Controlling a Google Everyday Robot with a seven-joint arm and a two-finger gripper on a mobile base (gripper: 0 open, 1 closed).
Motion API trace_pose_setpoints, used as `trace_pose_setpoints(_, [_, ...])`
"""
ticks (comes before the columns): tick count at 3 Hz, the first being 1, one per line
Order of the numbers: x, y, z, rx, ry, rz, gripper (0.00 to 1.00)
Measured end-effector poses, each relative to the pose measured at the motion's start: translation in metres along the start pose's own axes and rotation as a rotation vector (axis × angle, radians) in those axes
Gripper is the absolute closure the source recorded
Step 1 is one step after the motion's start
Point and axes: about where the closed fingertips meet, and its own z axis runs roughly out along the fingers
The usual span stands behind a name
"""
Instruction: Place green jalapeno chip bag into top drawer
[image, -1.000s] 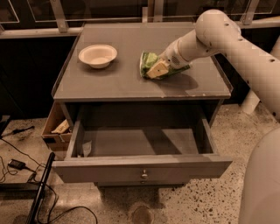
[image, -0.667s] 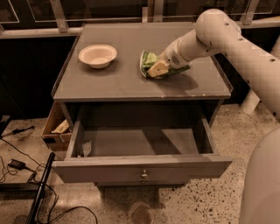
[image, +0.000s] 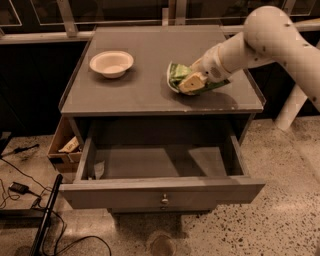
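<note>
The green chip bag (image: 176, 75) is held just above the right half of the bench (image: 145, 95), a little back from the front edge and well in from the right edge. The end effector (image: 192, 82) sits on top of the bag's front part, reached in from the right by the pale arm (image: 260, 42), which crosses above the bench's right rear corner. The end effector is clamped on the bag. A white bowl (image: 111, 63) stands on the left half of the bench, well apart from the bag, with bare grey surface between them. Below the front edge, the top drawer (image: 162, 192) is pulled out toward the camera, its front panel with a small round knob (image: 164, 199) standing well forward of the bench. The drawer's grey bottom shows across most of its width, with a pale scrap (image: 98, 170) in its left front corner. A cardboard box (image: 62, 150) sits just beside the drawer's left wall, and cables (image: 20, 192) trail over the speckled floor (image: 280, 200) at the left.
</note>
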Motion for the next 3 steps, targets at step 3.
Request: trace_pose_setpoints(3, [0.011, 0.093, -0.066, -0.137, -0.036, -0.042, 1.00])
